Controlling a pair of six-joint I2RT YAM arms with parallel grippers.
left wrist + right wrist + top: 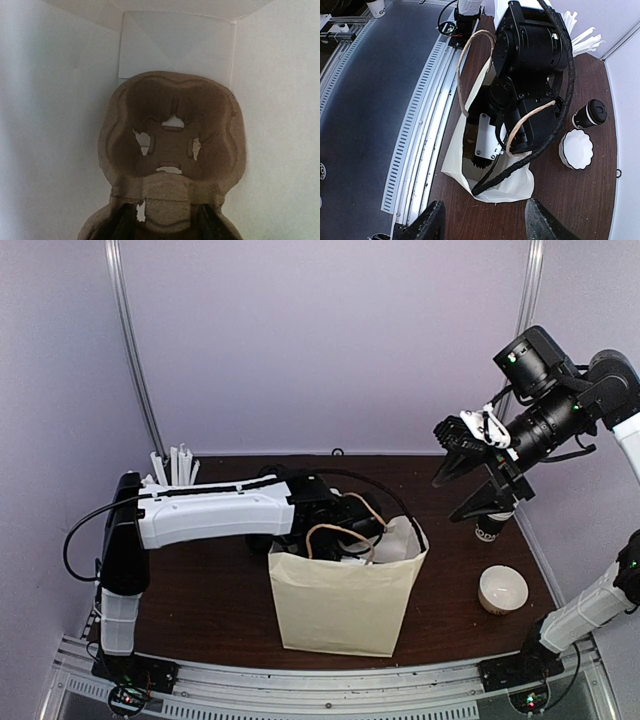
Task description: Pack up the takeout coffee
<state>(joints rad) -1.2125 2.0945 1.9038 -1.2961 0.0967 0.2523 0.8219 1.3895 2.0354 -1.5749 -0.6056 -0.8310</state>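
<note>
— What do we meet nearest the arm bases?
— One cream paper bag [345, 595], standing open on the brown table [210, 600]. Our left gripper [166, 220] is down inside it, fingers either side of a ridge of one pulp cup tray [172, 135], opening to let go of it.
— And right of the bag?
— One white fluted bowl [503, 590]. Just behind it we find the one takeout coffee [489, 527], upright on the table, black lid on, outside the bag.
— Where is our right gripper [446, 500]?
— Raised in the air by the coffee, not touching it, its two fingers spread wide with nothing between them.
— And farthest back?
— One bunch of white straws [175, 465] at the rear left; we cannot count them
</note>
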